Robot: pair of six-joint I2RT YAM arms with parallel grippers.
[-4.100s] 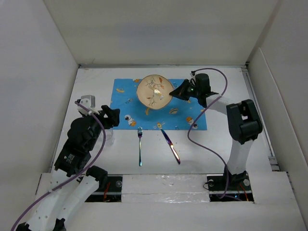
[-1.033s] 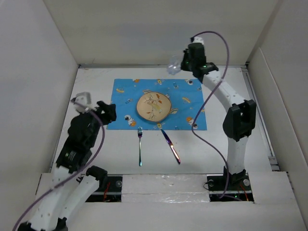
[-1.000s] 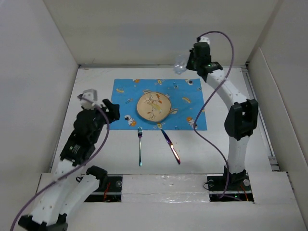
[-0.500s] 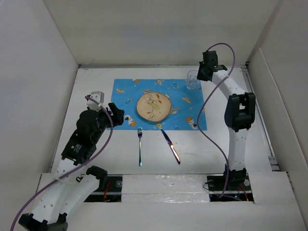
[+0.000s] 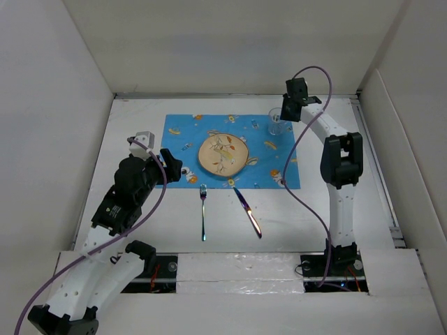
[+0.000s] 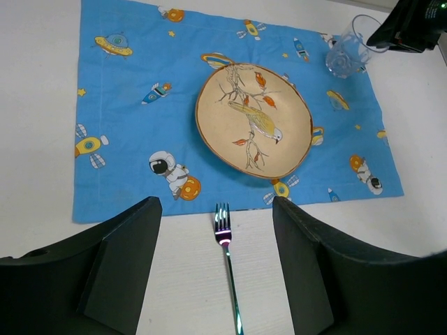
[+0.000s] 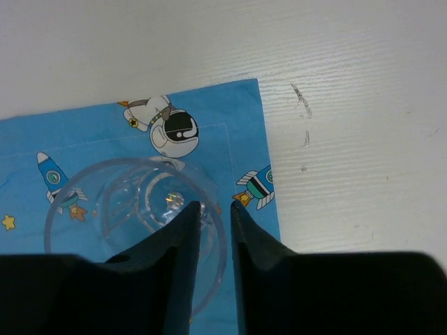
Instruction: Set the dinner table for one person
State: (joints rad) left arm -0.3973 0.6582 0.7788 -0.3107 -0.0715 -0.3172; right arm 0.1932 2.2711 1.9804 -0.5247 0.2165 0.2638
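Note:
On the white dinner table (image 5: 321, 223) lies a blue space-print placemat (image 5: 181, 139) with a bird-painted plate (image 5: 223, 155) at its middle. A fork (image 5: 203, 209) and a knife (image 5: 248, 211) lie just in front of the mat. A clear glass (image 5: 276, 122) stands upright on the mat's far right corner. My right gripper (image 7: 215, 207) is open and straddles the rim of the glass (image 7: 126, 202), one finger inside and one outside. Open and empty, my left gripper (image 6: 215, 209) hovers to the left of the fork (image 6: 227, 258), near the mat's left front corner.
White walls close in the table on the left, the back and the right. The right arm (image 5: 339, 160) stretches along the mat's right edge, its purple cable (image 5: 286, 174) hanging over the mat's corner.
The right arm has lowered the glass onto the mat's far right corner and its jaws have parted. The left arm has shifted a little toward the mat.

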